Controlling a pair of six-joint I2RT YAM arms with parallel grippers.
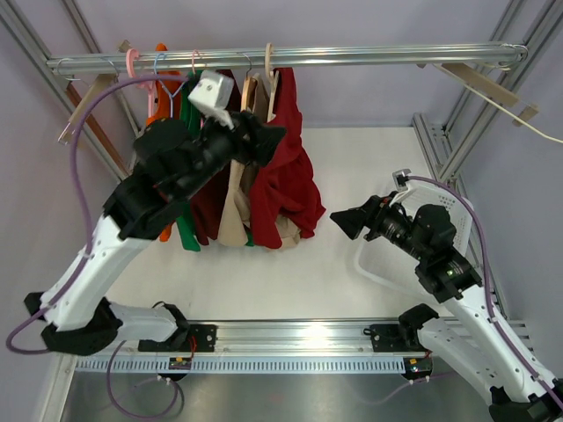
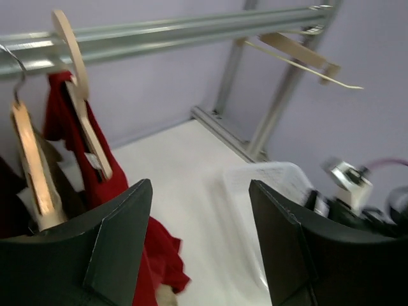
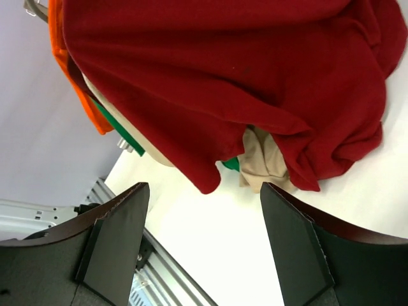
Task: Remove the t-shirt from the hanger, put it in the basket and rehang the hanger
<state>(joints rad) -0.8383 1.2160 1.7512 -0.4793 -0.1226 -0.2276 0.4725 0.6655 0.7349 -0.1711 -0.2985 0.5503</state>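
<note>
Here the red t-shirt (image 1: 286, 176) hangs on its wooden hanger (image 2: 81, 108) from the rail (image 1: 369, 55) at 12 o'clock. The left tool (image 1: 264, 141), fingers apart and empty, sits at the shirt's 9 o'clock. The right tool (image 1: 345, 221), likewise spread, waits at its hem's 3 o'clock.

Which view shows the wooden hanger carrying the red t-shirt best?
Left wrist: the wooden hanger shows one whole arm, with the red t-shirt hanging behind it. Top external shows only its top at the rail. Right wrist shows just shirt fabric.
</note>
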